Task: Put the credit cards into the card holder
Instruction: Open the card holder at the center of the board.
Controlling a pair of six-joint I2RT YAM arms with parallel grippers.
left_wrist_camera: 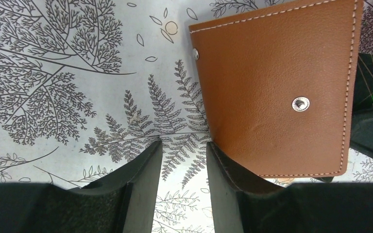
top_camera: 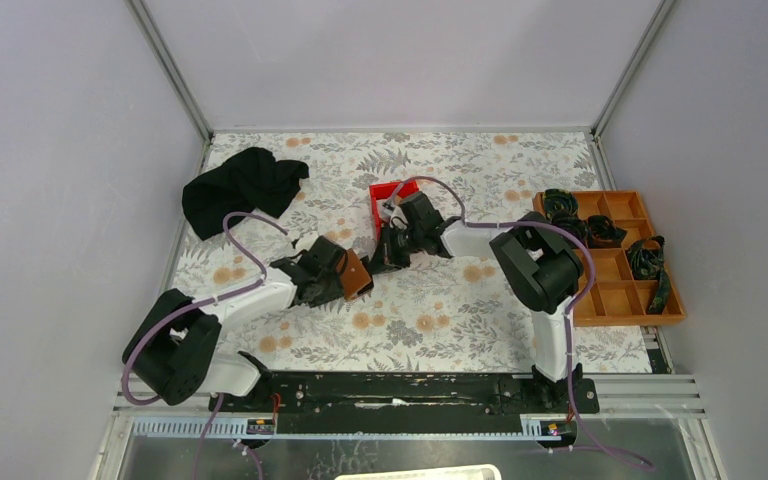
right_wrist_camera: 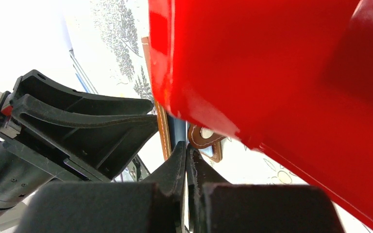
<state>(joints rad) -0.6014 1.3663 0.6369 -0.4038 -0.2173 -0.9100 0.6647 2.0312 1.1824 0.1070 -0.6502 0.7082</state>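
Observation:
The brown card holder [left_wrist_camera: 277, 82] stands open on the flowered table, also in the top view [top_camera: 357, 277]. My left gripper [left_wrist_camera: 184, 143] is open with only table between its fingers; the holder's flap leans on the outer side of its right finger [left_wrist_camera: 233, 170]. My right gripper [right_wrist_camera: 185, 145] is shut on a thin dark blue credit card [right_wrist_camera: 177, 130], seen edge-on. The card's tip lies between the holder's stitched edge [right_wrist_camera: 163, 133] and its tab clasp [right_wrist_camera: 205, 141]. In the top view the right gripper [top_camera: 388, 258] is just right of the holder. Other cards are hidden.
A red plastic bin [top_camera: 392, 200] sits right behind the right gripper and fills the upper right of the right wrist view [right_wrist_camera: 281, 73]. A black cloth [top_camera: 245, 188] lies at the back left. An orange compartment tray [top_camera: 620, 290] with dark items is at the right edge.

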